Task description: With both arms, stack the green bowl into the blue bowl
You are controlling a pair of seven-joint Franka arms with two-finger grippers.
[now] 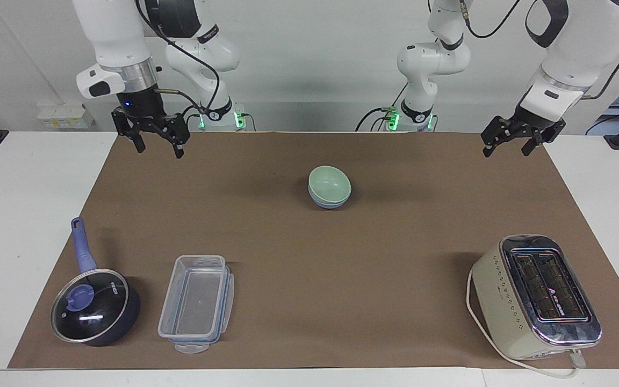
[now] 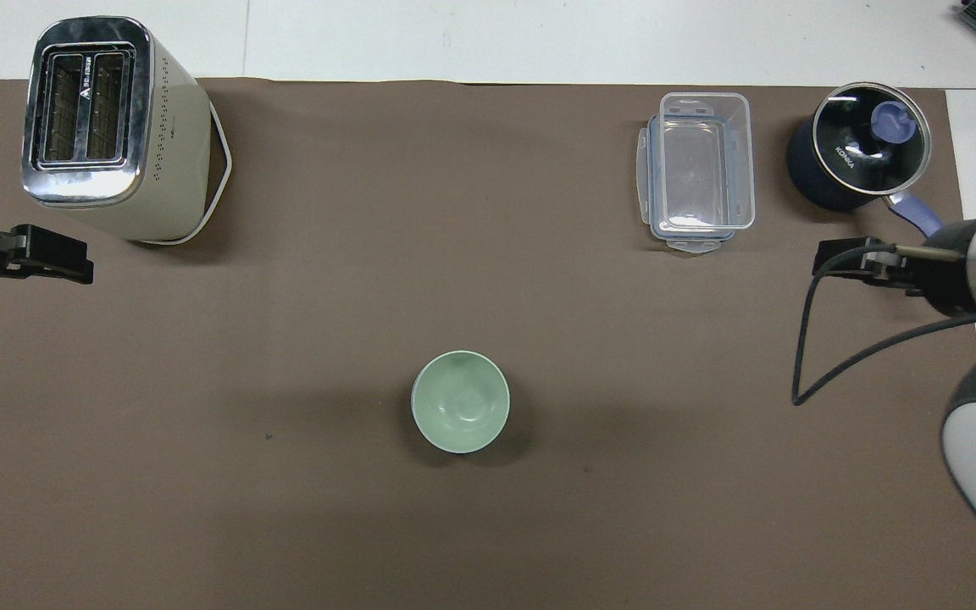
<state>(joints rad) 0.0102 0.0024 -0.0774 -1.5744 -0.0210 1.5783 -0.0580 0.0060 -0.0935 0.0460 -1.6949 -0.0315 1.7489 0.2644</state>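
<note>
From the facing view, the green bowl (image 1: 330, 183) sits nested in the blue bowl (image 1: 330, 203), which rests on the brown mat (image 1: 309, 258) covering the worktop (image 1: 8, 215), about midway between the two arms' ends. The green bowl is a pale mint, smooth and glossy, round and plain, and it leans slightly so its hollow shows. Only a thin periwinkle band of the blue bowl shows under its rim. Nothing touches the pair. The right gripper (image 1: 151, 142) hangs in the air over the mat's corner at the right arm's end, its fingers spread apart and holding nothing. The left gripper (image 1: 508, 144) hangs over the mat's corner at the left arm's end, its fingers likewise parted and bare. Farther from the robots than the bowls stand a lidded saucepan (image 1: 94, 306) and a clear container (image 1: 196, 305) toward the right arm's end, and a toaster (image 1: 535, 295) toward the left arm's end.

From the overhead view, the green bowl (image 2: 460, 402) is a clean mint circle with a soft glint in its bottom; the blue bowl beneath is hidden. The left gripper (image 2: 47, 254) juts in just nearer the robots than the toaster (image 2: 107, 127). The right gripper (image 2: 856, 258) is over the mat beside the saucepan's handle (image 2: 916, 219), near the container (image 2: 698, 169) and saucepan (image 2: 859, 146).
</note>
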